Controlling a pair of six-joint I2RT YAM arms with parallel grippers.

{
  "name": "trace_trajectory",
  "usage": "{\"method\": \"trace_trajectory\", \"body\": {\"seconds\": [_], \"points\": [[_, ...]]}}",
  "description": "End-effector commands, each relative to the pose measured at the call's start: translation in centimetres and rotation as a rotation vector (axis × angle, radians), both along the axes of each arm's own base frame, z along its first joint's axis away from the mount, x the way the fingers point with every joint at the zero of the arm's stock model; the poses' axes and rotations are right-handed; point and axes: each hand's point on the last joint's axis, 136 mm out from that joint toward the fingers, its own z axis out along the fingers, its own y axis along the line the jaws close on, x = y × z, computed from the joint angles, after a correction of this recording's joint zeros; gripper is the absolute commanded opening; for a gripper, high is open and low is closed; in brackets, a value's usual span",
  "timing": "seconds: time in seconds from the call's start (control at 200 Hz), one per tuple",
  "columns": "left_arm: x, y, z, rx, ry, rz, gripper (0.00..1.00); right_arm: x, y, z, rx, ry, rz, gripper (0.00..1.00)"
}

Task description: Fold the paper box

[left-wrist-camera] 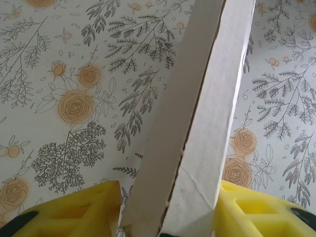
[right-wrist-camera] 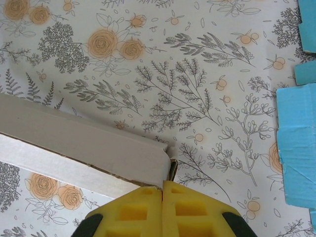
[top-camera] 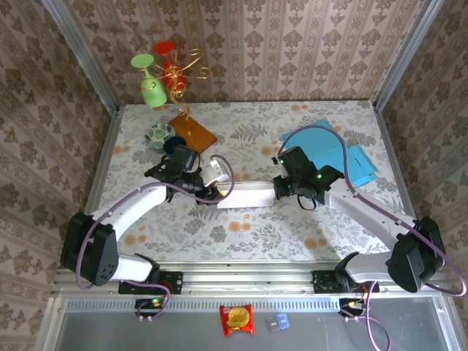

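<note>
- While pinching the right end of the paper box [top-camera: 245, 194] in the right gripper [right-wrist-camera: 162, 190], straddles the left end with the left gripper [left-wrist-camera: 169, 190].
- Places the box at the middle of the desk [top-camera: 292, 234], as a long, narrow white strip doubled over on itself; cannot tell whether resting on the surface or lifted off it.
- Runs the long axis left to right, so one end falls to each arm and neither arm is the nearer.
- From the left wrist, shows the strip reaching straight away from the gripper, with a dark seam gaping along its length.
- Left gripper: partly open. Right pad [left-wrist-camera: 256, 210] against the box's side, left pad [left-wrist-camera: 91, 212] just beside the other side with a sliver of gap; around the box, apparently not clamping it.
- Right gripper: closed, yellow pads pressed together, a thin end flap of the box apparently caught between them.
- Leaves the blue cardboard [right-wrist-camera: 296, 138] flat on the desk to the right, well apart from the white box.
- Looks partway through the fold: long seam not yet shut.
- Calls next for a fresh grip or a press from the left along that seam, with the right end as anchor; risks a swing of the strip if the pinch slips.
</note>
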Motion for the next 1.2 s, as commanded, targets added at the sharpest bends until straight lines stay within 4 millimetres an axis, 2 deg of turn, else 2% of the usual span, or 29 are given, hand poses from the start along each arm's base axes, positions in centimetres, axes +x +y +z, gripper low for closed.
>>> {"method": "trace_trajectory", "body": {"seconds": [0.0,0.13,0.275,0.36,0.67,0.87,1.085,1.195], "points": [[-0.3,-0.1,1.0,-0.038,0.001,0.038,0.51,-1.0,-0.6,-1.1,-0.048,0.041,-0.034,0.00],[0.1,0.2,2.4,-0.064,-0.009,0.108,0.52,-0.7,-0.3,-0.7,-0.044,0.039,-0.056,0.00],[2.0,1.7,4.1,-0.095,0.088,0.354,0.43,-0.5,0.3,-0.2,-0.034,0.052,-0.062,0.00],[2.0,2.4,4.4,-0.081,0.183,0.434,0.36,-0.3,0.6,0.1,-0.024,0.054,-0.060,0.00],[0.9,2.3,5.3,-0.012,0.306,0.407,0.34,-0.4,1.0,0.1,-0.014,0.070,-0.050,0.00],[-1.0,2.1,5.4,0.031,0.322,0.368,0.35,-0.4,1.0,0.1,-0.016,0.080,-0.052,0.00],[-2.6,3.0,4.9,0.059,0.384,0.419,0.35,-0.5,1.1,0.2,-0.011,0.083,-0.051,0.00],[-2.3,3.2,4.4,0.073,0.374,0.453,0.35,-0.5,1.2,0.2,-0.005,0.084,-0.050,0.00]]}}
